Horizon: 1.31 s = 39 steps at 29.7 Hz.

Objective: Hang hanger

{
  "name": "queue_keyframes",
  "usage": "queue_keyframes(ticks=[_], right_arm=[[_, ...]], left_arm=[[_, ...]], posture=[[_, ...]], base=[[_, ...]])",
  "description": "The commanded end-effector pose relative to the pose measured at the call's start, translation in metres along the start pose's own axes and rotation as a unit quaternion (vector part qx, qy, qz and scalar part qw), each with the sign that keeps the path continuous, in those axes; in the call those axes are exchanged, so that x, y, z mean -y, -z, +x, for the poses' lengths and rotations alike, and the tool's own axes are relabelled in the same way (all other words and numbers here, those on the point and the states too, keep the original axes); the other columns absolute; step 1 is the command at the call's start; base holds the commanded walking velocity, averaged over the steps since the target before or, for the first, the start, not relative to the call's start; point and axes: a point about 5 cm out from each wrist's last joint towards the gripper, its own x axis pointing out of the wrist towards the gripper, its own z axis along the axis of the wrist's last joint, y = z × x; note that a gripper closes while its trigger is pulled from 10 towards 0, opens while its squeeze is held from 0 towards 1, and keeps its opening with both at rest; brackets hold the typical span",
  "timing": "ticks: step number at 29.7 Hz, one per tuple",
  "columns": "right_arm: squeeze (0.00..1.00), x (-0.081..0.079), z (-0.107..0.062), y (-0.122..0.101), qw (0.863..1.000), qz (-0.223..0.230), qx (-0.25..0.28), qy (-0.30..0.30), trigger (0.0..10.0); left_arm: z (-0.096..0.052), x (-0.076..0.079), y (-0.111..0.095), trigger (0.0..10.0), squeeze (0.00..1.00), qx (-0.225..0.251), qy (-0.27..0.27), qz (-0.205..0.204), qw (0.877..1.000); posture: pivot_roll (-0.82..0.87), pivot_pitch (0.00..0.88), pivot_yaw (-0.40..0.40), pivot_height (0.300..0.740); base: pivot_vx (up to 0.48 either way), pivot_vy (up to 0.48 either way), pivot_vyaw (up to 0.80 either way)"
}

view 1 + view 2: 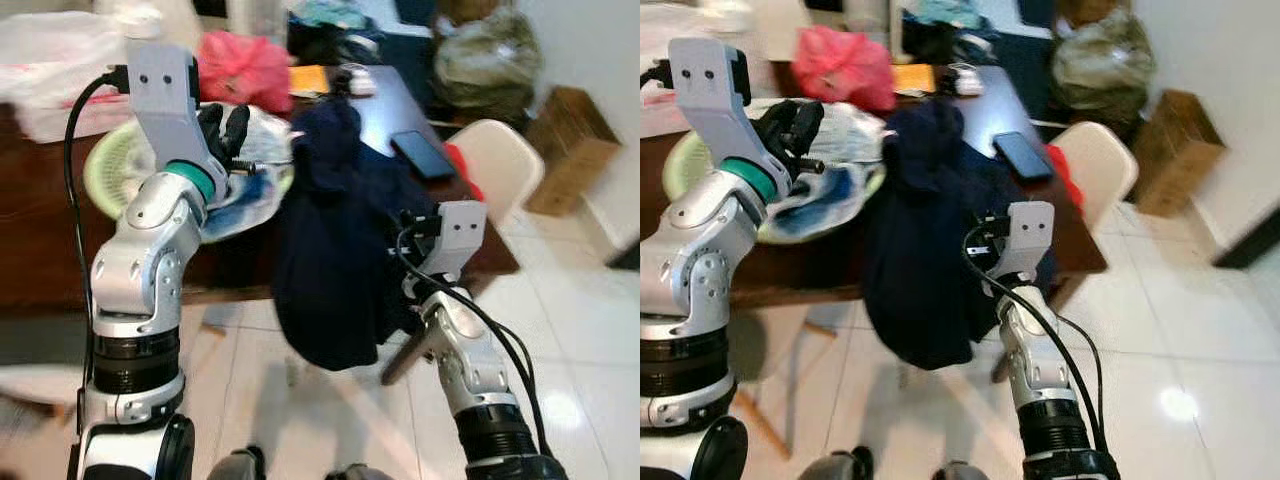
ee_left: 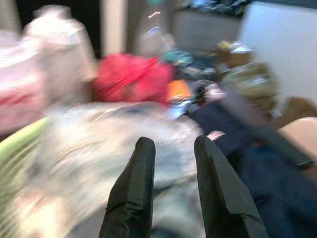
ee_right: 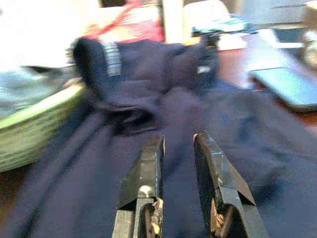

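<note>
A long dark brown table [image 1: 40,215] runs across the room, with a shiny white tile floor [image 1: 580,350] beside it. A big dark blue jacket [image 1: 330,260] lies on the table and hangs down over its front edge. Far back sits a lumpy green-grey bag [image 1: 487,55], and next to it a brown cardboard box [image 1: 565,145] stands on the floor. A cream chair [image 1: 500,165] stands at the right end of the table. On the table's left side is a round light green basket [image 1: 115,165] with pale clothes and a plastic bag piled in it. Behind that lies a red bag [image 1: 245,65], and a white plastic bag [image 1: 50,60] sits at the far left. A black phone [image 1: 422,153] lies flat on the table near the jacket. The left gripper [image 2: 172,148] is held up over the basket, and its two black fingers stand a small way apart with nothing between them. The right gripper [image 3: 179,146] points at the jacket, very close to the cloth; its fingers are a little apart, and I cannot tell if they pinch the cloth. I cannot make out a hanger; it may be hidden by the jacket. The pictures are blurry, and no words or labels can be read.
</note>
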Motion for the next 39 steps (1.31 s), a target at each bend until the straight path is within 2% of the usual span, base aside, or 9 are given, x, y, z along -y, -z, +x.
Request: queue_keyframes(ticks=[1, 12, 20, 27, 28, 30, 31, 34, 39], right_arm=[[0.00, 0.004, -0.003, 0.002, 1.000, 0.002, -0.005, 0.009, 10.0], [0.00, 0.001, -0.003, 0.003, 1.000, 0.005, -0.008, 0.006, 10.0], [0.00, 0.001, -0.003, 0.005, 1.000, 0.006, -0.009, 0.008, 10.0], [0.00, 0.000, -0.004, 0.006, 1.000, 0.009, -0.011, 0.006, 10.0], [0.00, 0.000, -0.004, 0.006, 1.000, 0.009, -0.011, 0.006, 10.0], [0.00, 0.000, -0.003, 0.006, 1.000, 0.009, -0.012, 0.005, 10.0], [0.00, -0.001, -0.002, 0.006, 1.000, 0.010, -0.012, 0.003, 10.0], [0.00, -0.001, -0.001, 0.006, 1.000, 0.010, -0.011, 0.001, 10.0], [0.00, -0.002, -0.001, 0.006, 1.000, 0.010, -0.011, 0.000, 10.0]], left_arm=[[0.000, -0.004, 0.010, 10.0, 0.00, -0.030, -0.008, -0.001, 1.000], [0.002, -0.035, 0.014, 10.0, 0.00, -0.035, -0.053, 0.035, 0.997], [0.001, -0.034, 0.007, 10.0, 0.00, -0.011, -0.026, 0.059, 0.998], [0.001, -0.043, -0.002, 10.0, 0.00, 0.002, -0.065, 0.083, 0.994], [0.001, -0.044, -0.002, 10.0, 1.00, 0.002, -0.067, 0.084, 0.994], [0.000, -0.046, -0.002, 10.0, 1.00, -0.004, -0.071, 0.099, 0.992], [-0.002, -0.047, -0.003, 10.0, 1.00, -0.013, -0.074, 0.140, 0.987], [-0.004, -0.045, -0.001, 10.0, 1.00, -0.023, -0.062, 0.185, 0.980], [-0.009, -0.039, 0.003, 10.0, 0.98, -0.040, -0.040, 0.222, 0.973]], posture=[[0.05, 0.045, -0.009, 0.740], [0.06, 0.044, -0.014, 0.740], [0.07, 0.036, -0.011, 0.740], [0.07, 0.034, -0.015, 0.740], [0.07, 0.034, -0.015, 0.740], [0.08, 0.032, -0.015, 0.740], [0.08, 0.028, -0.017, 0.740], [0.08, 0.025, -0.019, 0.740], [0.08, 0.023, -0.019, 0.740]], base=[[0.000, 0.000, 0.00], [0.000, 0.000, 0.00], [0.000, 0.000, 0.00], [0.000, 0.000, 0.00], [0.000, 0.000, 0.00], [0.000, 0.000, 0.00], [0.000, 0.000, 0.00], [0.000, 0.000, 0.00], [0.000, 0.000, 0.00]])
